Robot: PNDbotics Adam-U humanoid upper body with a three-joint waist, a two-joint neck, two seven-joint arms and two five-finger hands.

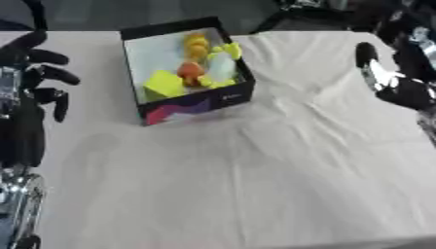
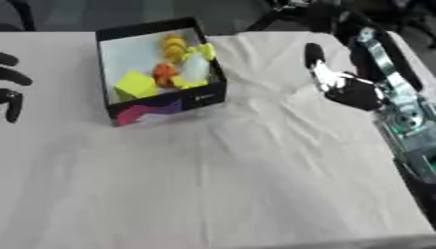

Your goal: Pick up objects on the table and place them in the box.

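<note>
white cloth (image 1: 255,170) wrinkled; black box (image 1: 197,104) holds yellow, orange objects (image 1: 189,70).

You get soft, even light from above on the wrinkled white tablecloth (image 1: 255,160), with only faint grey shadows in its folds. Both views are blurred throughout, so the yellow and orange shapes in the dark open cardboard box (image 1: 197,104) look soft but distinct. Small glints show on the black-and-silver right hand (image 2: 340,82).
</note>
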